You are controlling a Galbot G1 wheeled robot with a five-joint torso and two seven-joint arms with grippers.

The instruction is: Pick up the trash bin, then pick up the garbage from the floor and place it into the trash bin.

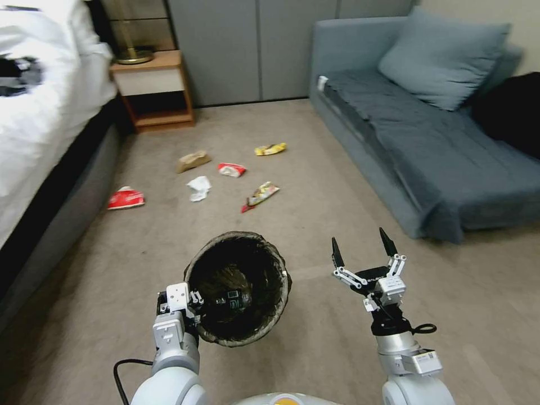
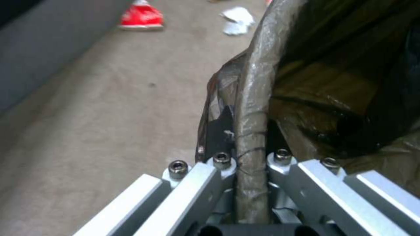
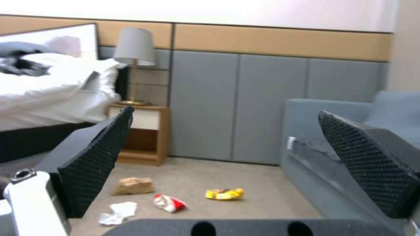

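Left gripper [image 2: 251,164] pinches round trash bin's [image 1: 239,281] crinkly bag-lined rim.

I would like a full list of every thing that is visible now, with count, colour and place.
trash bin: 1, dark liner over the rim, held off the carpet at the robot's left.
red-and-white wrappers: 2, one beside the bed, one mid-carpet.
yellow wrappers: 2, one toward the sofa, one nearest the bin.
white tissue: 1, mid-carpet.
tan paper bag: 1, toward the nightstand.
bed: 1, white, left.
nightstand: 1, wooden, by the bed.
lamp: 1, grey shade, on the nightstand.
sofa: 1, blue-grey, right.
left gripper: shut on the bin rim.
right gripper: open, empty, above the carpet.
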